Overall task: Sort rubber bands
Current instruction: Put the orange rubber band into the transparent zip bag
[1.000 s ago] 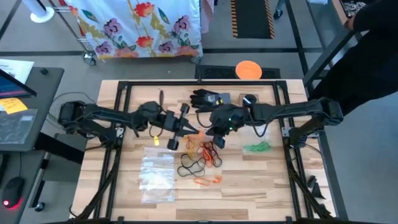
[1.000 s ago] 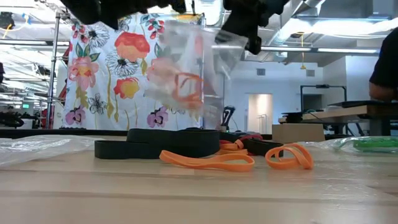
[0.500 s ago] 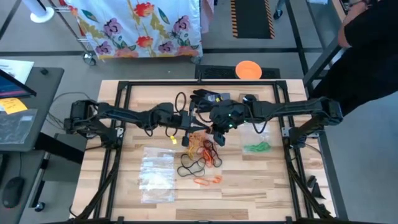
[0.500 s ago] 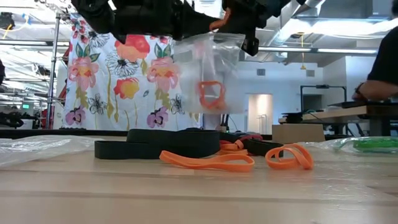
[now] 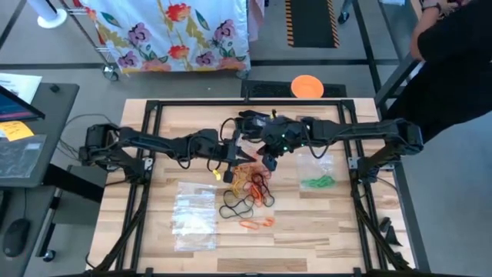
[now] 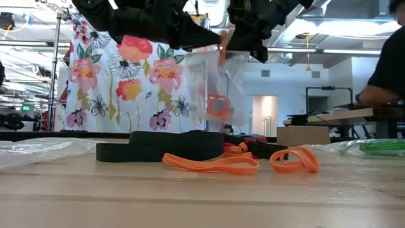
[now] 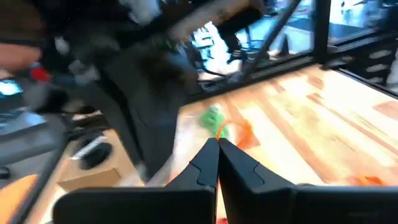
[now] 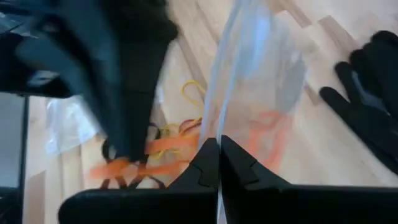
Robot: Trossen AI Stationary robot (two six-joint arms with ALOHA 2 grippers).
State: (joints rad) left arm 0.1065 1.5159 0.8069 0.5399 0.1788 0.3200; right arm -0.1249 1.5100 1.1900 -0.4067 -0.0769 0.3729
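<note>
Compared with one second ago, the left gripper (image 5: pixel 235 151) is found moved right, close against the right gripper (image 5: pixel 265 158), and the clear bag (image 6: pixel 218 88) is hung more upright. The bag's upper edge is pinched by the closed right gripper; the left gripper's fingers are pressed together on an orange band at the bag's mouth. One orange band is seen inside the bag. The other rubber bands (image 5: pixel 247 191) are left on the table (image 5: pixel 323 223) in a mixed pile under the grippers, with green ones (image 5: pixel 317 183) apart. No writing can be read.
</note>
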